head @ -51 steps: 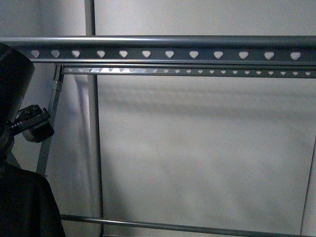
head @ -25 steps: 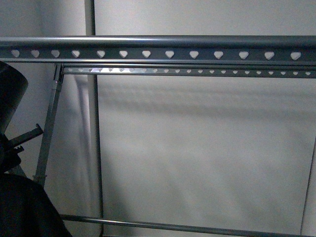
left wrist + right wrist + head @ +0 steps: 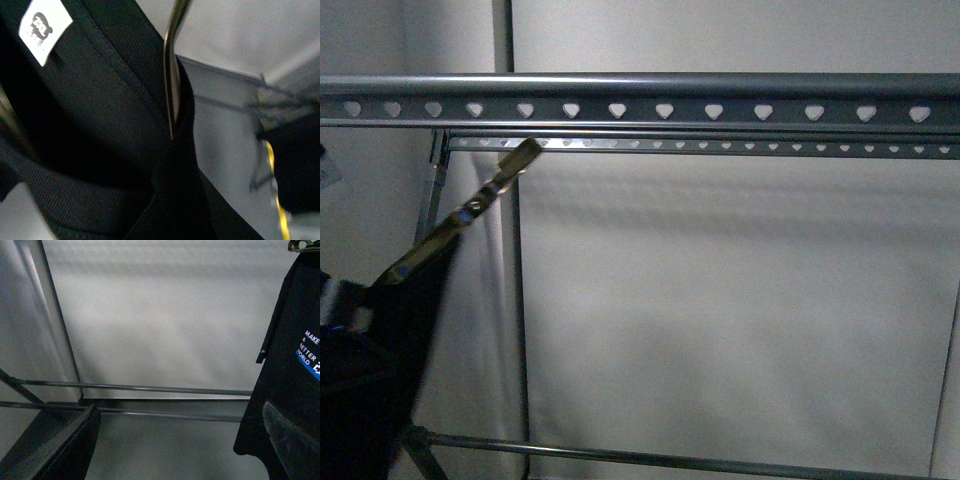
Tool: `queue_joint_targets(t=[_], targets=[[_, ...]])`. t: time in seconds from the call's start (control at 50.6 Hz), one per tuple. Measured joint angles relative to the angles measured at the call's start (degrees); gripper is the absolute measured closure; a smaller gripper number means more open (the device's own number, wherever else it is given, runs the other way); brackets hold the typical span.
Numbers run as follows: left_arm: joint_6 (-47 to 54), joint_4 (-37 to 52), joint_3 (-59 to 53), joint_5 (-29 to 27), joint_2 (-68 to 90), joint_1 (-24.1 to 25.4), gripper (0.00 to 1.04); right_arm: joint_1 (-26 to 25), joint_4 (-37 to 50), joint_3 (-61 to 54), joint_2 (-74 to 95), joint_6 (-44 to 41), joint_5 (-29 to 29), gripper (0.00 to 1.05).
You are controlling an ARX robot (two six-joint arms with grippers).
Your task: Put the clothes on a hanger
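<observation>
black T-shirt [image 3: 285,390] hanging just beside spread right hand [image 3: 180,407], below grey rail [image 3: 720,90]

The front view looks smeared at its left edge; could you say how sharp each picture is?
Front view: the T-shirt and the metal strip above it are motion-blurred; the top rail is sharp. Left wrist view: the neck label is clear, the background blurred. Right wrist view: soft, yet the shirt's print is readable.
</observation>
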Motion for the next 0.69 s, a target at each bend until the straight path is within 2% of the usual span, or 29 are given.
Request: queue_joint_targets(t=[0.02, 0.04, 0.237, 0.296, 0.316, 0.395, 0.474, 0.593, 0.692], targets=[[2.38, -1.05, 0.11, 1.86, -0.61, 0.55, 1.01, 0.00, 0.00, 0.00, 0.00, 0.00, 0.00, 0.07], [7.65, -3.67, 0.83, 6.14, -1.77, 1.51, 1.01, 0.00, 0.00, 0.00, 0.00, 0.00, 0.00, 0.07], [31.06, -17.49, 11.17, 23.65, -0.81, 5.49, 1.01, 0.00, 0.00, -0.02, 0.00, 0.00, 0.00, 0.07], [42.47, -25.92, 16.96, 30.10, 1.33, 6.38, 1.01, 0.00, 0.00, 0.00, 0.00, 0.00, 0.00, 0.07], [48.50, -31.12, 20.22, 32.02, 2.75, 6.54, 1.01, 0.00, 0.00, 0.00, 0.00, 0.00, -0.02, 0.07], [65.75, -45.62, 30.47, 32.24, 8.07, 5.77, 1.01, 0.00, 0.00, 0.00, 0.00, 0.00, 0.00, 0.07], [73.92, -50.73, 36.87, 30.10, 12.33, 3.96, 1.01, 0.00, 0.00, 0.00, 0.00, 0.00, 0.00, 0.07], [76.87, -49.90, 42.82, 28.46, 16.74, 0.90, 1.01, 0.00, 0.00, 0.00, 0.00, -0.02, -0.02, 0.07], [78.34, -45.57, 46.82, 28.72, 19.61, -2.93, 1.01, 0.00, 0.00, 0.00, 0.00, 0.00, -0.02, 0.07]])
